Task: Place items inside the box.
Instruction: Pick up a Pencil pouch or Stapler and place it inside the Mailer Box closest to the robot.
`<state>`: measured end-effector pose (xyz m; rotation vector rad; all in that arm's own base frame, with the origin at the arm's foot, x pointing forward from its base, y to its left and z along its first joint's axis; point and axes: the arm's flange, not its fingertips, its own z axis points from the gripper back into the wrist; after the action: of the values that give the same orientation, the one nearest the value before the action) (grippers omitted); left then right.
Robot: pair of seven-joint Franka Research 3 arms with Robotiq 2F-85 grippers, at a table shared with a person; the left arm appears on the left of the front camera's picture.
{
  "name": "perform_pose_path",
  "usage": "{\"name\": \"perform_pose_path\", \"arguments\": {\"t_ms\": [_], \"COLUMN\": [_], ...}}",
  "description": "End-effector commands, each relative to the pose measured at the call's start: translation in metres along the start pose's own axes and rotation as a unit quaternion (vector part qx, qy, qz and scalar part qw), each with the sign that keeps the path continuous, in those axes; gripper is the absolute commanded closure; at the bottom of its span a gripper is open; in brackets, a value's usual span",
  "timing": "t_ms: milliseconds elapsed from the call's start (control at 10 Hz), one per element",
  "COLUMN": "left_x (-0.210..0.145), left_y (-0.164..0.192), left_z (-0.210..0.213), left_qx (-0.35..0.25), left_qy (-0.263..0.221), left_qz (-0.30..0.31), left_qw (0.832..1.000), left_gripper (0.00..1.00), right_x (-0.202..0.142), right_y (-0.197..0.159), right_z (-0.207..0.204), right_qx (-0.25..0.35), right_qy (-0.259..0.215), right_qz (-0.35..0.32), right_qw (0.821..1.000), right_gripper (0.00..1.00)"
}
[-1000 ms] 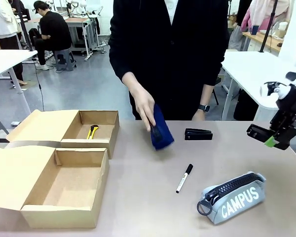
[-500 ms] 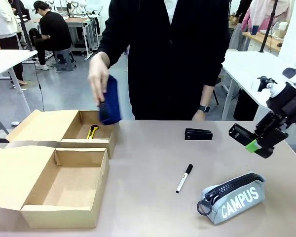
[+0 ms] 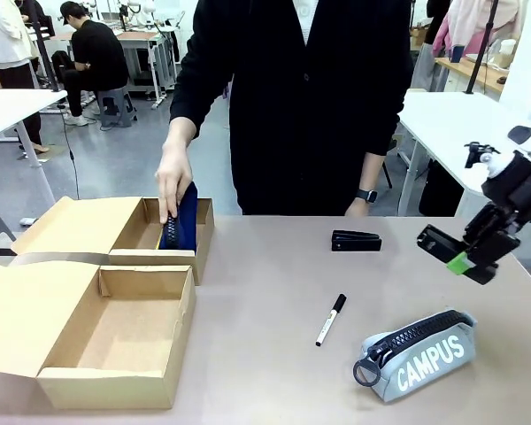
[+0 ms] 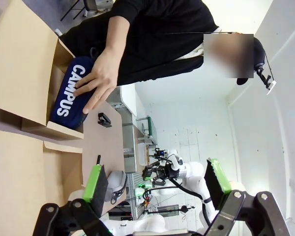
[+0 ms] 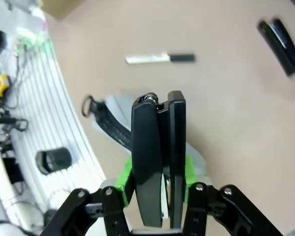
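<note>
A person's hand (image 3: 173, 181) lowers a navy zip case (image 3: 180, 223) with white "CAMPUS" letters (image 4: 69, 96) into the farther of two cardboard boxes (image 3: 115, 257). My right gripper (image 3: 461, 260) hangs above the table's right side, shut on a black stapler (image 3: 441, 243); the right wrist view has that stapler (image 5: 157, 128) upright between the green pads. Another black stapler (image 3: 356, 240) lies on the table, a black-and-white marker (image 3: 331, 319) nearer me. The grey "CAMPUS" case (image 3: 416, 354) lies front right, below my right gripper. My left gripper (image 4: 155, 184) is open and holds nothing.
The nearer box stands open, with its flap (image 3: 26, 310) spread to the left. The person stands at the table's far edge, one hand (image 3: 358, 205) resting near the stapler on the table. White tables stand beyond on both sides.
The person's hand carried the navy case from mid-table up and left, then down into the farther box. My right gripper drifted a little left with its stapler.
</note>
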<state>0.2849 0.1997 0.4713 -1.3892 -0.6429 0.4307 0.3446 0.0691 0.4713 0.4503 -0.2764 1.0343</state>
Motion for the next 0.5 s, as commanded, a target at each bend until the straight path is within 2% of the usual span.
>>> {"name": "perform_pose_path", "arguments": {"t_ms": [0, 100, 200, 300, 400], "left_x": [-0.002, -0.002, -0.002, -0.002, -0.002], "left_y": [0.000, 0.000, 0.000, 0.000, 0.000], "left_z": [-0.001, -0.001, -0.001, -0.001, -0.001], "left_qx": [-0.010, -0.010, -0.010, -0.010, -0.010], "left_qy": [-0.001, -0.001, -0.001, -0.001, -0.001], "left_qz": [-0.009, -0.009, -0.009, -0.009, -0.009], "left_qw": [1.000, 1.000, 1.000, 1.000, 1.000], "left_gripper": [0.00, 0.00, 0.00, 0.00, 0.00], "right_x": [0.070, 0.106, 0.144, 0.178, 0.215], "right_y": [0.060, 0.085, 0.106, 0.127, 0.150], "right_z": [-0.020, -0.041, -0.071, -0.102, -0.144], "right_qx": [0.035, 0.054, 0.060, 0.076, 0.062], "right_qy": [-0.100, -0.101, -0.080, -0.070, -0.054], "right_qz": [-0.100, -0.140, -0.172, -0.184, -0.224], "right_qw": [0.989, 0.983, 0.980, 0.978, 0.971], "right_gripper": [0.56, 0.56, 0.56, 0.56, 0.56]}}
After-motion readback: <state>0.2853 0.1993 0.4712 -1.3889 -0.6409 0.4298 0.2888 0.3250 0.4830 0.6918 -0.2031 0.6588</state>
